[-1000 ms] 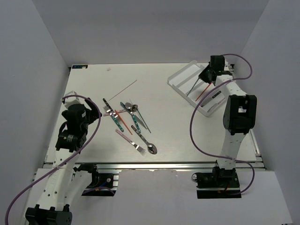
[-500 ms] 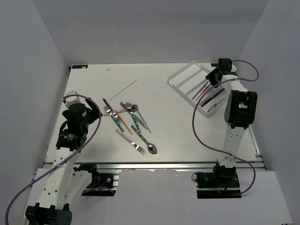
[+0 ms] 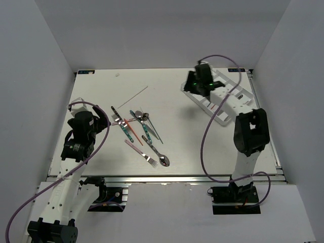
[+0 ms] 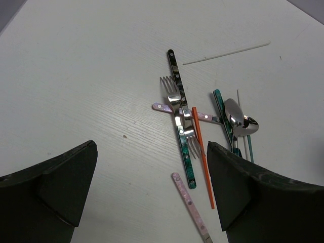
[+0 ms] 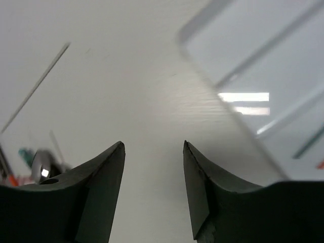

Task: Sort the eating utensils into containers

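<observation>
The eating utensils (image 3: 137,127) lie in a loose pile left of the table's middle: forks, spoons and a knife with teal, pink and dark handles, plus an orange stick (image 4: 202,157). A pink-handled fork (image 3: 142,152) and a spoon (image 3: 163,160) lie nearest the front. A thin pale stick (image 3: 132,94) lies apart, farther back. My left gripper (image 3: 104,120) (image 4: 152,147) hovers open just left of the pile. The containers are one clear divided tray (image 3: 218,119) (image 5: 243,66) at the back right. My right gripper (image 3: 191,85) (image 5: 153,144) is open and empty over the tray's left end.
The right arm's links cover most of the tray in the top view. In the blurred right wrist view a dark streak and an orange bit show in the tray's far compartments. Grey walls close in the table on three sides.
My right gripper opened partway. It then swung left from the tray's right end to its left end. The left arm stayed still.
</observation>
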Robot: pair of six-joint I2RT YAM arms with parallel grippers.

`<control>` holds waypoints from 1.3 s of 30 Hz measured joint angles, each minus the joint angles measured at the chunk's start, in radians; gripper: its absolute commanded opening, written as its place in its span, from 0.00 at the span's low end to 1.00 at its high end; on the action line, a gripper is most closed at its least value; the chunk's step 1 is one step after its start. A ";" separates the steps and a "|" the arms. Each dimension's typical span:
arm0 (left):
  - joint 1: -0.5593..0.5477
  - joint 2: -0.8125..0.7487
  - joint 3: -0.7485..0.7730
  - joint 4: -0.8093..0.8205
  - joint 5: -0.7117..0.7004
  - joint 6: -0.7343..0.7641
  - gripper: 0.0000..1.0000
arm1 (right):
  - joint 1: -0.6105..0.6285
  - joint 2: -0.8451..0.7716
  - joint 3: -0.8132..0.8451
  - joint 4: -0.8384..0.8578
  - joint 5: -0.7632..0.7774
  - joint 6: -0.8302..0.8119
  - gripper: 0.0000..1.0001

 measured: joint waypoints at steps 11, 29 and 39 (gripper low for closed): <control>0.000 0.008 0.000 0.000 0.000 0.000 0.98 | 0.444 0.119 0.001 -0.066 0.080 -0.113 0.37; 0.000 0.002 0.000 0.000 0.000 0.000 0.98 | 0.564 0.279 0.106 -0.116 0.118 -0.157 0.31; 0.000 -0.004 0.000 0.000 0.000 0.000 0.98 | 0.564 0.315 0.131 -0.118 0.130 -0.168 0.28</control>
